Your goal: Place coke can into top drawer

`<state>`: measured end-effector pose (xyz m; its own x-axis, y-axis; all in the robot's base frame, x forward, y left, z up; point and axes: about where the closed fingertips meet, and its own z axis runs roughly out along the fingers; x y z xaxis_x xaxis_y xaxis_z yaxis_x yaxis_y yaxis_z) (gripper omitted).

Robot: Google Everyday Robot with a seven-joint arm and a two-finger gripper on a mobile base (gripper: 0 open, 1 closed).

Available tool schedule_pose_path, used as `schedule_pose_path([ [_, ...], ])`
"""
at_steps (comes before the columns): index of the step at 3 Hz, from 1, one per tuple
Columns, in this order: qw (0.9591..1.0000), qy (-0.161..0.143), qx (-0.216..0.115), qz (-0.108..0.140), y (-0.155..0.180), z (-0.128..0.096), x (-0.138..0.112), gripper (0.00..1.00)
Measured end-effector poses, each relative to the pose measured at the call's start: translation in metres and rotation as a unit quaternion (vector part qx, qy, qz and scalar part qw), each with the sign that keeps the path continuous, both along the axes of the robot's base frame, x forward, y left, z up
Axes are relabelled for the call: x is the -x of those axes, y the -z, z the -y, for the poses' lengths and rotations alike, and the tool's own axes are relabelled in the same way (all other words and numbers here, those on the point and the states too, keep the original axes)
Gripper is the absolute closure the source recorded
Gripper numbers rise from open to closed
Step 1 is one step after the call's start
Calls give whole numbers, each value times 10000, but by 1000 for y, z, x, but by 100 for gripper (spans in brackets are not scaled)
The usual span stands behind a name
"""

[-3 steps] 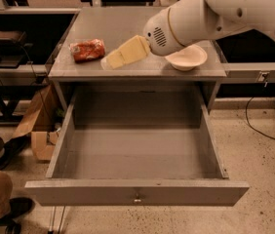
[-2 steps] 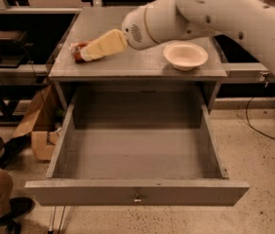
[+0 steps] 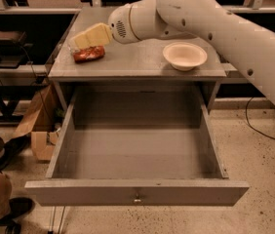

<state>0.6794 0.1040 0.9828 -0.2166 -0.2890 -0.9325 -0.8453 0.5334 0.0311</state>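
The coke can (image 3: 88, 54), red-orange, shiny and dented, lies on its side at the left of the grey cabinet top (image 3: 137, 62). My gripper (image 3: 81, 40), with cream-coloured fingers, hangs just above and slightly behind the can, reaching in from the right on the white arm. The top drawer (image 3: 136, 193) is pulled fully open below. It is a deep grey box with a flat front panel and a small metal knob at its centre. Its inside is bare.
A cream round bowl (image 3: 185, 55) sits on the right of the cabinet top. A cardboard box (image 3: 39, 126) lies on the floor to the left of the cabinet. A person's legs and shoes (image 3: 1, 179) are at the lower left. A cable (image 3: 264, 130) runs on the floor at right.
My gripper has swung left across the cabinet top, from beside the bowl to above the can. The can, bowl and drawer have not moved.
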Motion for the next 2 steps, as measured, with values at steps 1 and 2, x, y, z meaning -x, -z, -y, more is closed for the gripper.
schedule_pose_path([
  [1,9998,-29,-48,167,-2,0,1,0],
  [2,9977,-314,-268,531,-5,-18,-12,0],
])
